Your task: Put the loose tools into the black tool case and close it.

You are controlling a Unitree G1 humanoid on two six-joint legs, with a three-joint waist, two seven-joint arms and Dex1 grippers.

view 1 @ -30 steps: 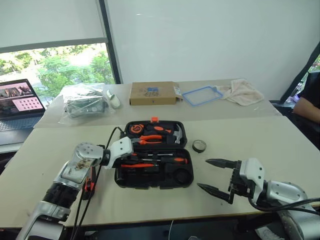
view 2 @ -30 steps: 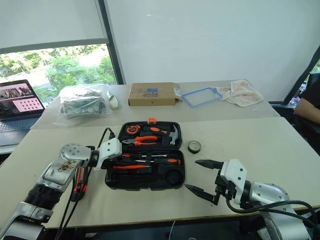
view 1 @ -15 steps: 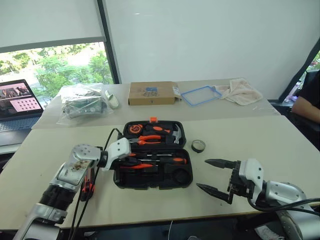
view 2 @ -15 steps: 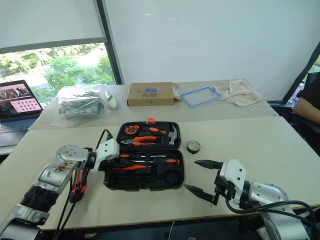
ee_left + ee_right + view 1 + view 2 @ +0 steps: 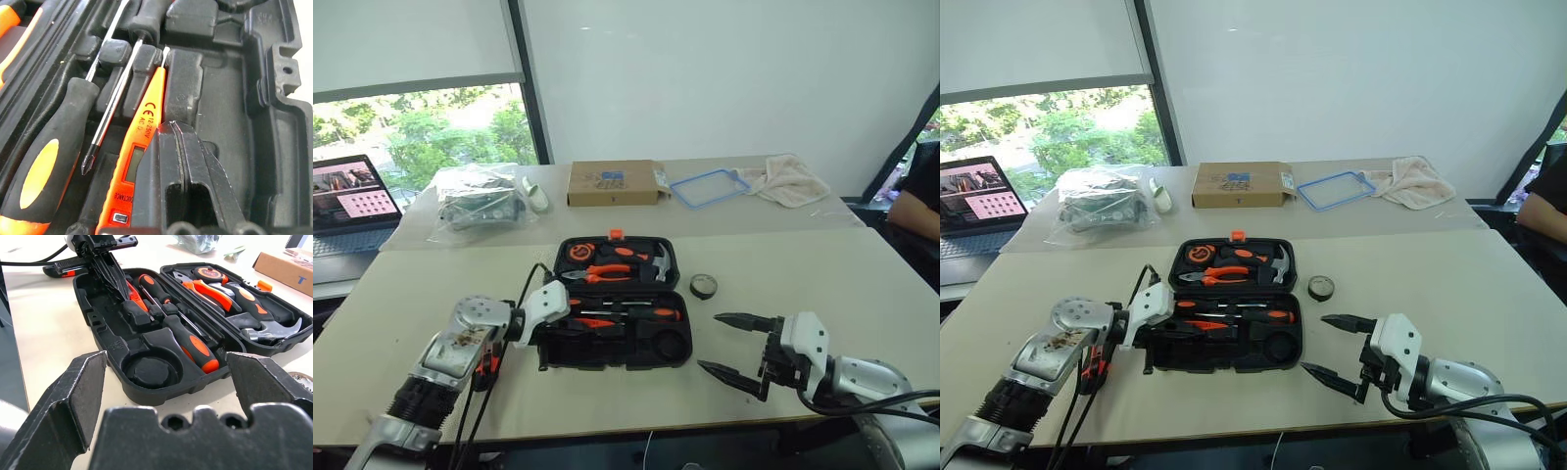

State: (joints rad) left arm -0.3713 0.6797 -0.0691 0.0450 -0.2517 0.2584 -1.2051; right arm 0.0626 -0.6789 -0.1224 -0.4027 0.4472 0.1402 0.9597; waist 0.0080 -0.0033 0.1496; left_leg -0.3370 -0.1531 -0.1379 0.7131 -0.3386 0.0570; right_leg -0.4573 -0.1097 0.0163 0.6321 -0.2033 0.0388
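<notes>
A: Where's the black tool case (image 5: 617, 304) sitting?

B: Lying open on the table (image 5: 822, 264), hinge line running left-right. Two screwdrivers (image 5: 188, 340) and the tester screwdriver (image 5: 139, 147) are lying in the near half, long axes along the case's length. Tape roll (image 5: 703, 286) is sitting loose just right of the case. Utility knife (image 5: 1090, 367) is probably that orange-black thing under the left arm, hard to confirm.

A: Jaws?

B: Left gripper (image 5: 188, 161) is pressed together, empty, hovering over the tester. Right gripper (image 5: 736, 346) is spread wide, holding nothing, right of the case.

A: Handling?

B: Tape roll's looking light, rigid, a bit rollable; pinch across the ring. Case is stiff plastic; push the lid by its far edge near the orange latch (image 5: 616, 235).
</notes>
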